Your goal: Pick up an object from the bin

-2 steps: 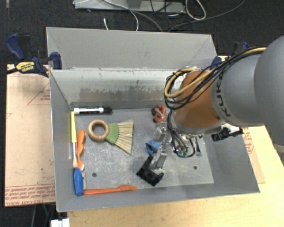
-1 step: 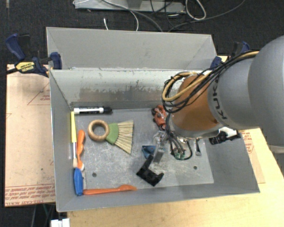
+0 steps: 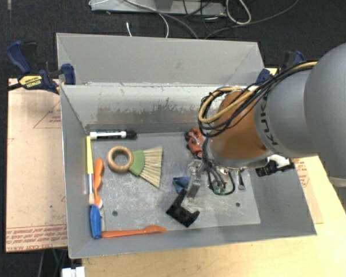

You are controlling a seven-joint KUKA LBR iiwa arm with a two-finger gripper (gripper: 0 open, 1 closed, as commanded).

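My gripper [image 3: 194, 180] hangs low over the middle of the bin floor, under the arm's orange cover. A small blue piece [image 3: 180, 182] lies just to its left, touching or nearly touching it. Right below it on the floor rests a black angular block [image 3: 183, 213]. A red-orange object [image 3: 193, 140] sits behind the gripper near the back wall, partly hidden by the arm.
A hand brush with a green band [image 3: 147, 165] and a tan ring handle lies left of centre. A black-and-white marker [image 3: 111, 135] lies by the back wall. Blue and orange tools [image 3: 95, 198] line the left wall, and an orange utensil [image 3: 132, 231] lies along the front.
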